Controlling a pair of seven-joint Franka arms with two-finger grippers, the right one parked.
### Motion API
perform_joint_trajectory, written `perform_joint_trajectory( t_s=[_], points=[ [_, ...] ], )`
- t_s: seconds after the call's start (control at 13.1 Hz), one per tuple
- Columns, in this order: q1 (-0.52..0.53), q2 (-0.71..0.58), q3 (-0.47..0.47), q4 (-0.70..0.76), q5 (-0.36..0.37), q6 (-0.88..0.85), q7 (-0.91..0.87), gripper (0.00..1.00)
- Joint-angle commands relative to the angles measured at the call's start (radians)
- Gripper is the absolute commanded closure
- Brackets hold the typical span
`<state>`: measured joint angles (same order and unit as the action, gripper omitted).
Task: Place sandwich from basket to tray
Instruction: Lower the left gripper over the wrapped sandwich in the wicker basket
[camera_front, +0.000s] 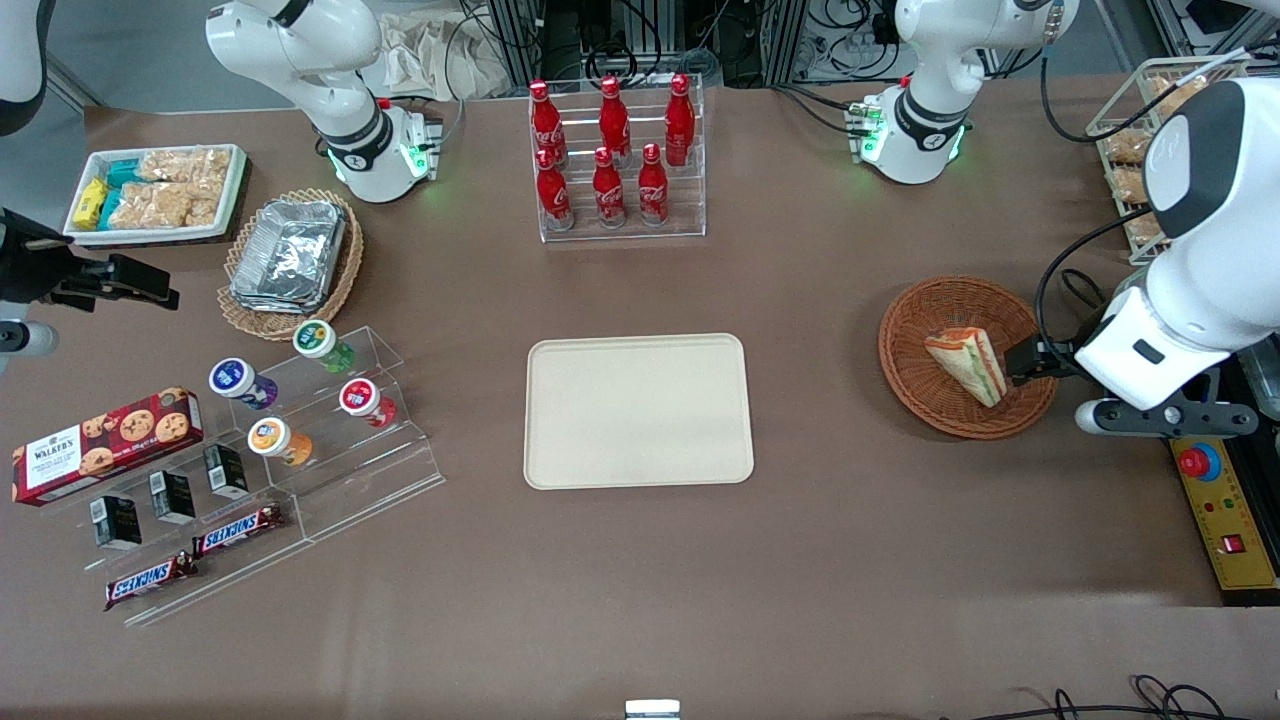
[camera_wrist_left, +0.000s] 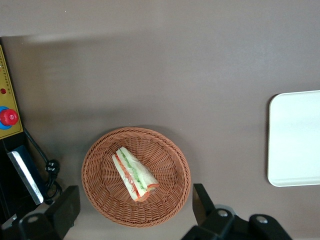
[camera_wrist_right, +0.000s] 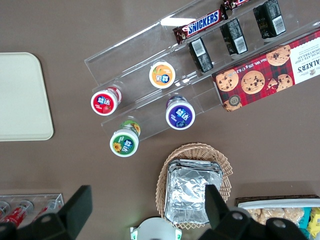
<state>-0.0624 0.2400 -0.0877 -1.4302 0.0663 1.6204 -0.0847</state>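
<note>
Nearest the front camera we see two chocolate bars (camera_front: 195, 556) on a clear stepped stand (camera_front: 300, 480), toward the parked arm's end of the bench (camera_front: 850, 580). At the middle lies the beige tray (camera_front: 638, 410), bare. From the front view the hand (camera_front: 1035, 360) is mostly hidden under the arm, so we learn little there. Our wrist view settles it: the fingers (camera_wrist_left: 202, 200) stand spread wide with nothing between them. The sandwich (camera_wrist_left: 134, 173) lies in the round brown basket (camera_wrist_left: 172, 195), below the hand and untouched, one corner of the tray (camera_wrist_left: 295, 140) well apart from it.
</note>
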Motion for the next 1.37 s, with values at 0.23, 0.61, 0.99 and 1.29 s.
perform_joint_trajectory(
  t_s=[0.23,0.61,0.99,1.29],
  points=[
    [0.018,-0.017,0.014,-0.002,0.006,-0.025,-0.088,0.0],
    [0.024,-0.134,0.042,-0.192,-0.016,0.034,-0.507,0.0],
    [0.029,-0.265,0.04,-0.638,0.001,0.412,-0.99,0.0],
    [0.079,-0.234,0.042,-0.803,0.001,0.576,-1.015,0.0]
  ],
)
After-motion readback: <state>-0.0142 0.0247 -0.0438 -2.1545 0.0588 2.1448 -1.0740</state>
